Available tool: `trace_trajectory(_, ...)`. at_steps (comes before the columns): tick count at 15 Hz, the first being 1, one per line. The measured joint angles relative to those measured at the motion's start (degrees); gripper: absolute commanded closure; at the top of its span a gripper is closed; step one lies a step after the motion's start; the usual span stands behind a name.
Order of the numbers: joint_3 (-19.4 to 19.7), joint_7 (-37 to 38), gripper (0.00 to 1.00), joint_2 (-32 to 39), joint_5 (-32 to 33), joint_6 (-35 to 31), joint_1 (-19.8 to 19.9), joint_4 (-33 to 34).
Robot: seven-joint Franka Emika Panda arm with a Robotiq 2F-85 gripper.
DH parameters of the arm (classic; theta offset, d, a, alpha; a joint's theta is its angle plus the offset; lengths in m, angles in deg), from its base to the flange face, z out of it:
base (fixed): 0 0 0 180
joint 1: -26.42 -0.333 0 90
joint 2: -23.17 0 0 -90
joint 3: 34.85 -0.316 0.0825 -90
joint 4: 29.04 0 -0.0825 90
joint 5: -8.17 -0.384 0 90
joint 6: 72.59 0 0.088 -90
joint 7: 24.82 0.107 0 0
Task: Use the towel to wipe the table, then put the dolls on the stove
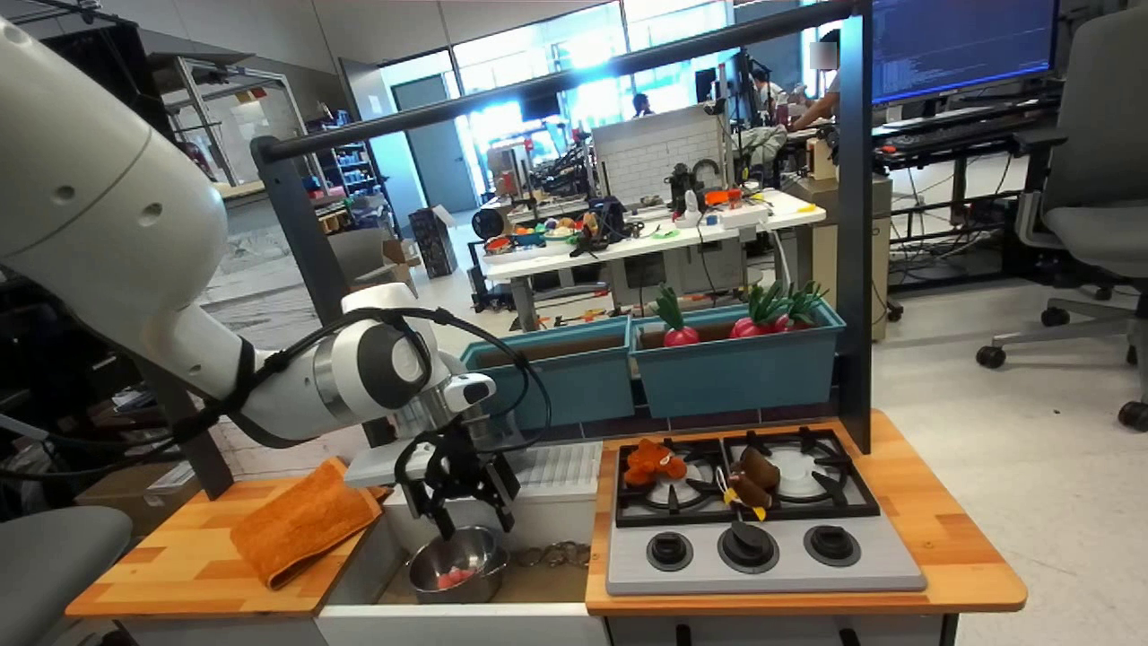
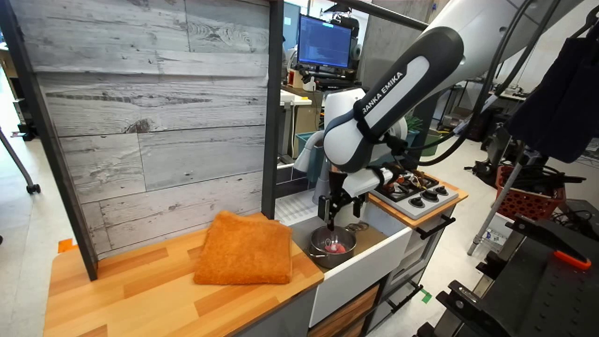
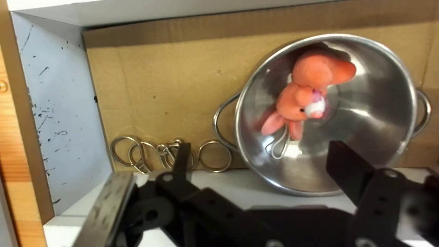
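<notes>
On the stove (image 1: pixel 705 574), an orange doll (image 1: pixel 653 462) sits on the left half and a brown doll (image 1: pixel 758 472), perhaps a pair, near the middle, so part of the placing looks done. A coral doll (image 3: pixel 313 80) lies in the metal pot (image 3: pixel 380 89) inside the sink (image 2: pixel 362 276), toward the pot's near side, and seems left to carry over. The towel (image 2: pixel 248 252) lies folded on the left part of the counter (image 2: pixel 140 299), beside the sink's edge; whether the wiping is finished I cannot tell. The tool (image 1: pixel 476 526) hangs over the pot, its fingers (image 3: pixel 348 166) wide apart with nothing between them, probably meant for the coral doll.

The pot's rim runs close by that doll, so the descent should stay inside it. Metal rings (image 3: pixel 168 147) lie right of the pot at the sink's far side; cardboard (image 3: pixel 164 82) gives more room nearer. A lift must clear the sink's right wall (image 3: pixel 65 113) before moving right. The stove's right half offers most room for setting down; planters (image 1: pixel 735 368) bound the far side.
</notes>
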Motion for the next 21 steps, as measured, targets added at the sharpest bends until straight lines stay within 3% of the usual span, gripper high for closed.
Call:
trace_trajectory(1,0.1,0.0,0.28,-0.6,0.0,-0.3,-0.3,-1.0)
trace_trajectory(3,0.2,0.1,0.32,-1.3,0.0,-0.4,-0.8,-2.3)
trace_trajectory(10,0.1,0.0,0.87,-1.5,-0.1,-0.4,-2.3,-3.7)
trace_trajectory(12,-0.1,-0.1,0.48,-1.5,-0.1,-0.4,-3.1,-3.6)
trace_trajectory(13,-0.3,-0.2,0.46,-1.4,-0.1,-0.4,-3.4,-3.6)
trace_trajectory(19,-0.8,-1.1,0.04,2.0,-0.1,1.4,-3.9,-1.0)
trace_trajectory(21,-0.4,-1.1,0.00,4.0,-0.2,2.9,-3.8,1.1)
